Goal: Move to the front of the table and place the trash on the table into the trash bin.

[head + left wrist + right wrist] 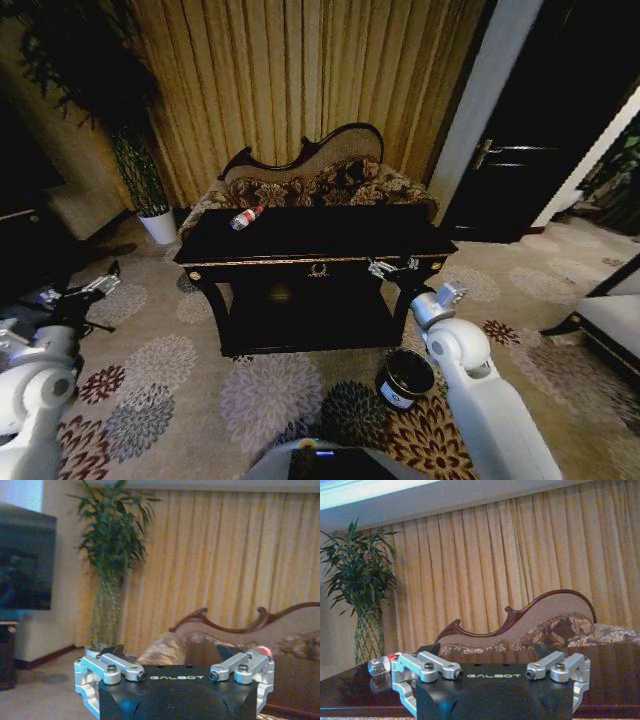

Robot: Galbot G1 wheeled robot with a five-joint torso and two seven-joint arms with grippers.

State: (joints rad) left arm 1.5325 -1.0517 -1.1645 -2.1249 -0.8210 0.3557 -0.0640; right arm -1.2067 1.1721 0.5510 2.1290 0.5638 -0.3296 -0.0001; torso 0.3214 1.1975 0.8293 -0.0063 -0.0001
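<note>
the black table [330, 235] with its gold trim stands in front of the patterned sofa [320, 175], on the flowered carpet [270, 390]. the only trash seen on the table is a clear bottle [245, 217] with a red cap, lying on its side near the table's far left corner; in the right wrist view the same bottle lies on the glossy top off to one side of the fingers. the trash bin [404, 377], small, round and dark with a white label, stands on the carpet just in front of the table's right front leg, tipped slightly, close beside the right arm.

the right gripper [392, 267] is raised at the table's front edge, near the right end, its fingers [437, 666] spread apart and grasping nothing. the left gripper [98, 283] is held out over the carpet well to the left of the table, about level with its top, its fingers [117, 666] likewise released and empty. a potted plant [150, 190] in a white pot stands by the curtain, left of the table.
</note>
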